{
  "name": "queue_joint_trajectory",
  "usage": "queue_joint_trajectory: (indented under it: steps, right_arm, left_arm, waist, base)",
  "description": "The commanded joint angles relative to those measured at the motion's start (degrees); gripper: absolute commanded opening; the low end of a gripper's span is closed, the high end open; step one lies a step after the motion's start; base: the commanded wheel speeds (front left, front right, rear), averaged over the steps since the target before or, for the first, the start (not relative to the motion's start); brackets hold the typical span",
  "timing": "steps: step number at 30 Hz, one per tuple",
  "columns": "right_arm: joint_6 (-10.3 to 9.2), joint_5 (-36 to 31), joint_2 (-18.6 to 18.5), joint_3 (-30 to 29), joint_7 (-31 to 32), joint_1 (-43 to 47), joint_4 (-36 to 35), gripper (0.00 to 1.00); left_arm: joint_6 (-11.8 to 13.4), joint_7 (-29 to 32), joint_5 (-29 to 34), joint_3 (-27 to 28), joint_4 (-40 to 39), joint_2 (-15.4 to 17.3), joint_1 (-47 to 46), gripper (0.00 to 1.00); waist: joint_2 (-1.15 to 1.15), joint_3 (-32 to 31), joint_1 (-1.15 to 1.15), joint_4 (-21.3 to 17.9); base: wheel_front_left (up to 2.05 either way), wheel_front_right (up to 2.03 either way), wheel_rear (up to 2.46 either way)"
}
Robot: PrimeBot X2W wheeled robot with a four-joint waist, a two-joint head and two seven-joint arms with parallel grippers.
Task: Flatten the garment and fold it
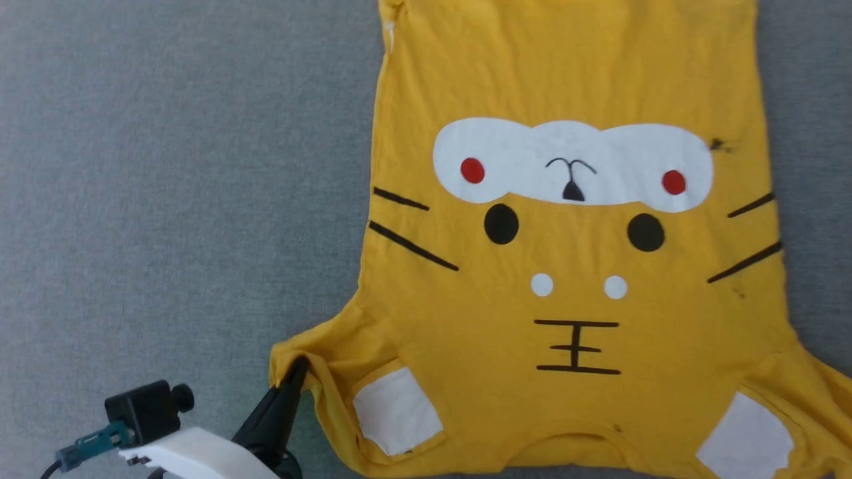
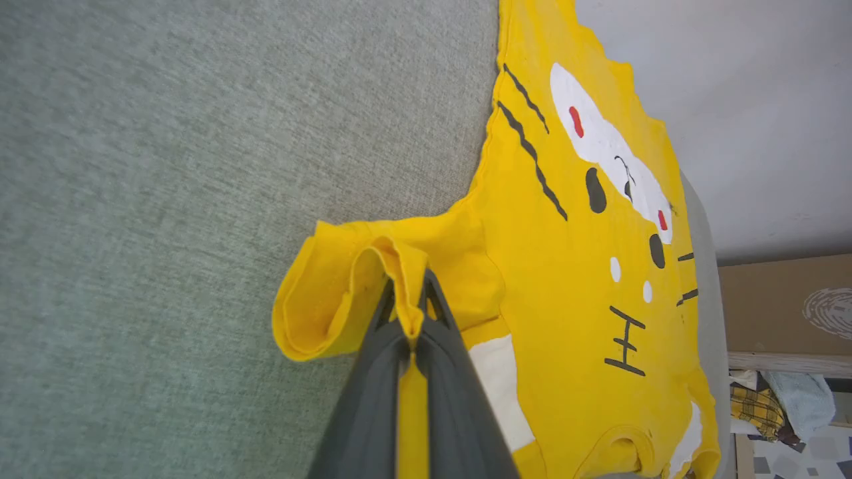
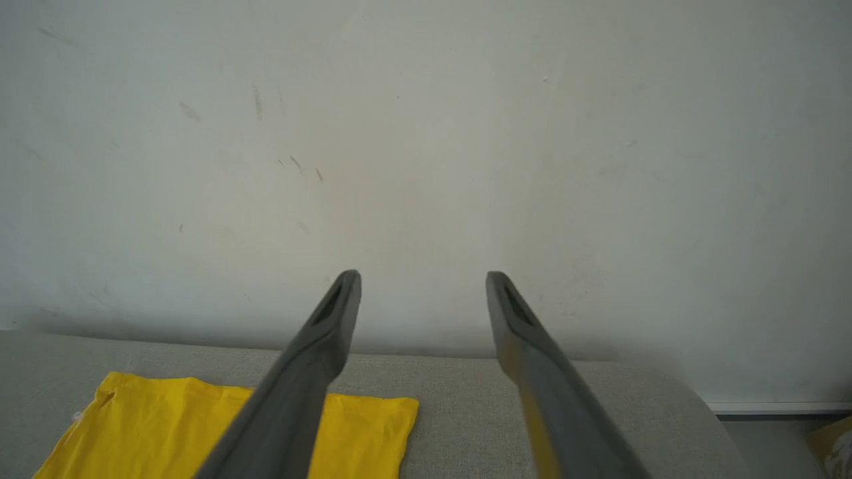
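Garment (image 1: 572, 279), soft yellow knit (one edge rumpled), left hand (image 2: 408, 293) pinching it, right hand (image 3: 423, 278) splayed

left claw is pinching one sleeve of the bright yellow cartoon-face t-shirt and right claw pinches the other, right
No. The left claw does pinch a sleeve of the bright yellow soft T-shirt, but the right wrist view shows the right claw open, holding nothing.

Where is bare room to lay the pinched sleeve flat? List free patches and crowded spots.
Free: the wide grey surface left of the yellow T-shirt, above the left gripper; a narrow strip along the shirt's right edge. Crowded: the lower-left corner, where the left gripper pinches the bunched sleeve. The open right gripper is up off the cloth.
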Motion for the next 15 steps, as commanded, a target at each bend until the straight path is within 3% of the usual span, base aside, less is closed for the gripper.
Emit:
queue_joint_trajectory:
  steps: [1, 6, 15]
  right_arm:
    - [-0.04, -1.07, -0.4, 0.47, -0.48, -1.68, 2.41, 1.0]
    - [-0.04, -6.97, -3.46, 3.66, -2.73, -2.42, 9.13, 1.0]
    - [-0.04, -11.6, -4.01, 0.71, -4.23, -0.43, 17.99, 1.0]
  left_arm:
    - [-0.7, -0.34, 0.53, -0.51, 0.31, -0.29, -1.58, 0.0]
    - [-1.52, -0.49, 0.27, -1.98, 0.81, -1.09, -3.67, 0.0]
    - [-2.62, -0.52, 0.67, -4.42, 2.91, -1.87, -6.42, 0.0]
  waist:
    - [0.0, 4.61, -0.02, 3.99]
    - [0.0, 7.24, -0.02, 6.16]
    - [0.0, 10.83, -0.02, 9.83]
  base:
    - [0.0, 0.0, 0.0]
    - [0.0, 0.0, 0.0]
    - [0.0, 0.0, 0.0]
